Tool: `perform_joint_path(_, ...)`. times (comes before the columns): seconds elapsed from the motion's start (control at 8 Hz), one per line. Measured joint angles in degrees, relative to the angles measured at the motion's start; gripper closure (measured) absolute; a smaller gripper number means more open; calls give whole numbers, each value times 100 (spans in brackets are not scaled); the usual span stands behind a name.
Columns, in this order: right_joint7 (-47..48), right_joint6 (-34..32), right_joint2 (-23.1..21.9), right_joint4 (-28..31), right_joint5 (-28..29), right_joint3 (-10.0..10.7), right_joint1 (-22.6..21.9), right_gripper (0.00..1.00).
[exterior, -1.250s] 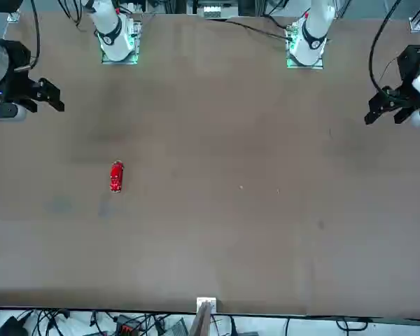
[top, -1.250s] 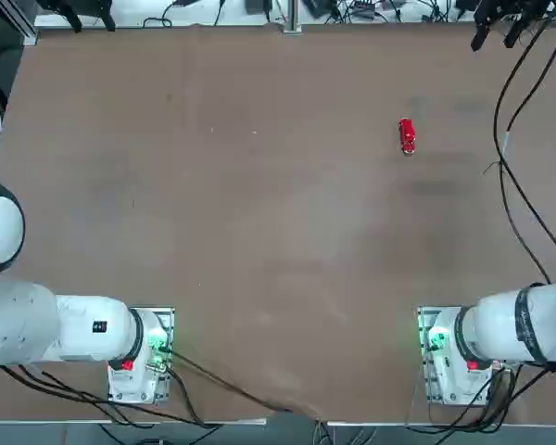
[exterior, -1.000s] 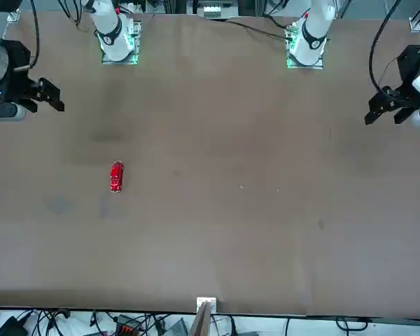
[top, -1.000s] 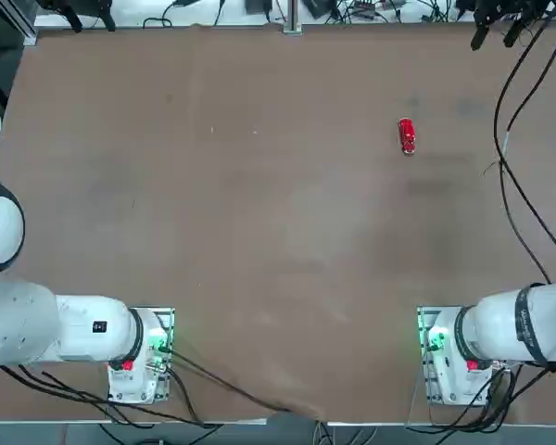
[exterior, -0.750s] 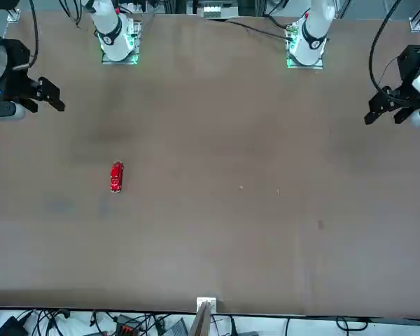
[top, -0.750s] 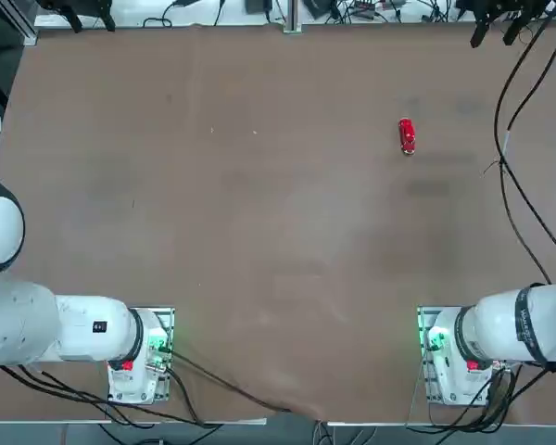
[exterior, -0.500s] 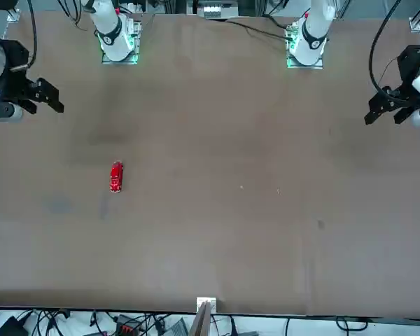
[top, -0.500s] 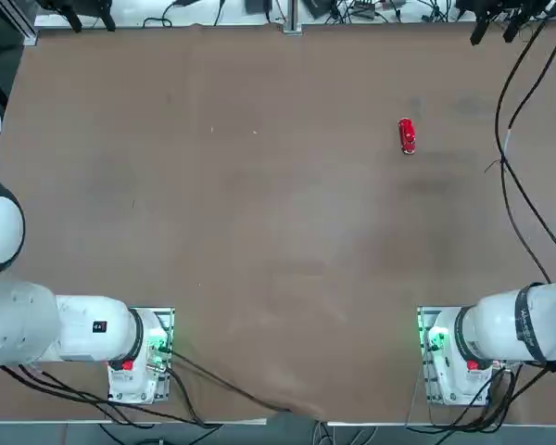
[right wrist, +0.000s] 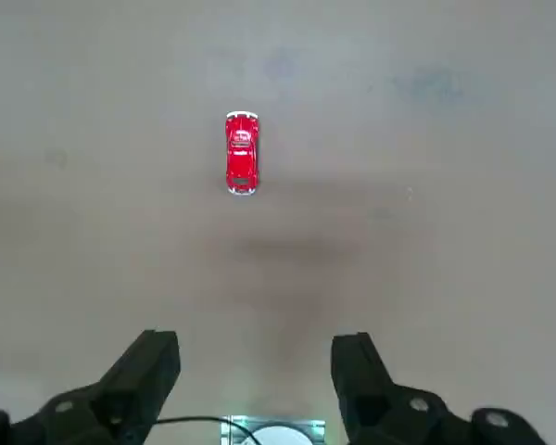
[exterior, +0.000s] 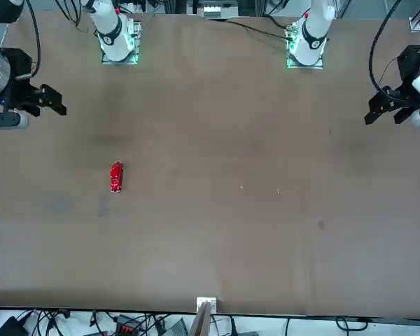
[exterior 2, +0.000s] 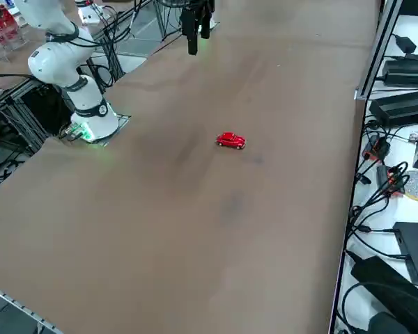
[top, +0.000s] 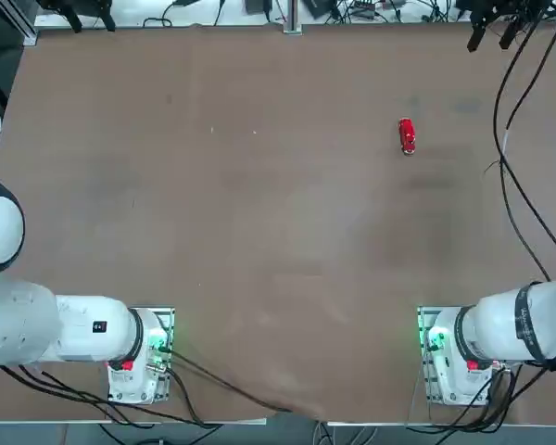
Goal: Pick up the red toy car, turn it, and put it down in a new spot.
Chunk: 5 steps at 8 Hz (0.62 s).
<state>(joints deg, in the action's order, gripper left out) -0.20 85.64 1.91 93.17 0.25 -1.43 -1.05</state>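
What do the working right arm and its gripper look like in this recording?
The right arm is glossy white with rounded links and a black band, on a base lit green with a red button. Black cables trail over the table. The right gripper has two black, wedge-shaped fingers, set apart. It is well clear of the red toy car.

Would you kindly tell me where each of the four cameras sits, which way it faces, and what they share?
Top: overhead, looking down; both white arm bases at the bottom edge, tiny bright red toy car far right.
Front: across the brown table, facing the robot; open right gripper at its left.
Right side: raised, looking diagonally over the table.
Right wrist: above the table, fingers at the bottom.
All four show the car.
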Motion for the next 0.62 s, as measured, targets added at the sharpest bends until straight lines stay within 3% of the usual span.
perform_joint_path(0.38,16,-150,392,10,32,-31,-86,0)
perform_joint_path(0.62,24,120,943,46,39,-52,-205,0)
